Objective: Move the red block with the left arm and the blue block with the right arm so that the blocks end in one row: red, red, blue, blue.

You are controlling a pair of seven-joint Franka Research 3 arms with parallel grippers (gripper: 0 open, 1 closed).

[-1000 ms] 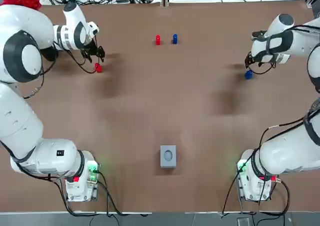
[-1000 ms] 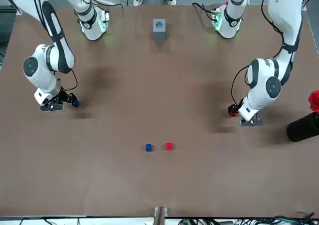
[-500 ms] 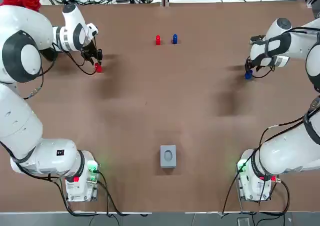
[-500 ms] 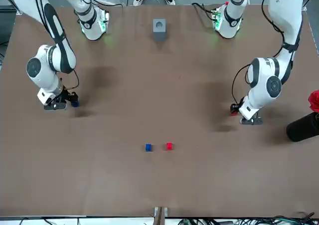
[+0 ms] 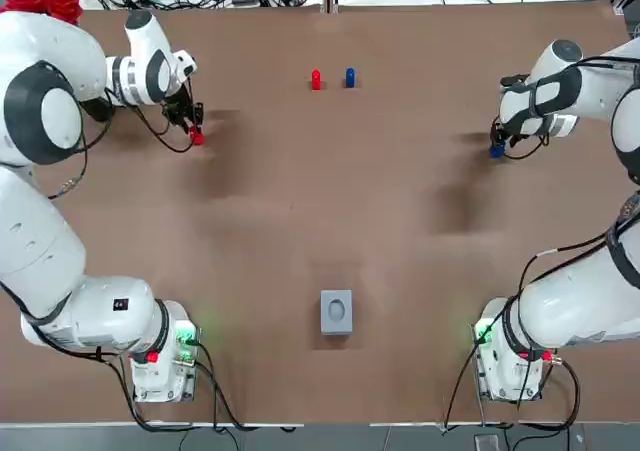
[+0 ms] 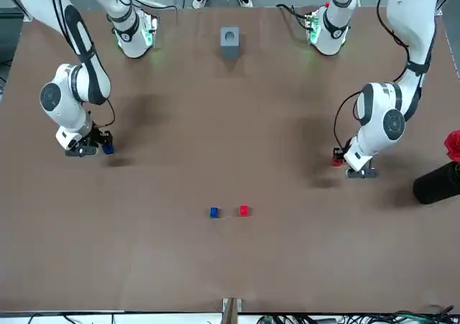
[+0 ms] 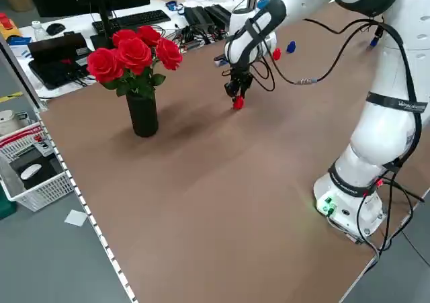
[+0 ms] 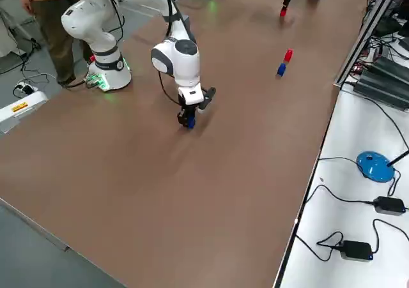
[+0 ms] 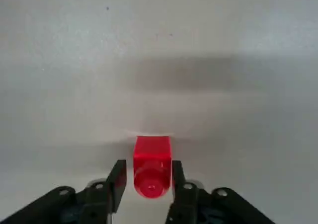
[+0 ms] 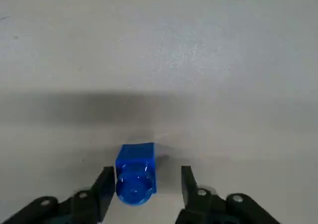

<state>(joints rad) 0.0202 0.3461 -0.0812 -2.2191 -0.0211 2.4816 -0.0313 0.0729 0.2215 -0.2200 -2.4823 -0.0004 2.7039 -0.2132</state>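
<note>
left gripper (image 5: pixel 194 133) is low at the table's (image 5: pixel 300 221) far left, fingers slightly apart astride the red block (image 9: pixel 152 167) resting there. right gripper (image 10: pixel 147 177), at the far right, straddles the blue block (image 10: pixel 135 174), one finger clear of it. a second red block (image 5: pixel 316 79) and second blue block (image 5: pixel 349 76) stand side by side, far centre. a black vase (image 7: pixel 142 113) at the left edge holds red roses (image 7: pixel 134 53).

red block (image 9: pixel 152 167), blue block (image 10: pixel 135 174), brown table (image 5: pixel 330 201)
</note>
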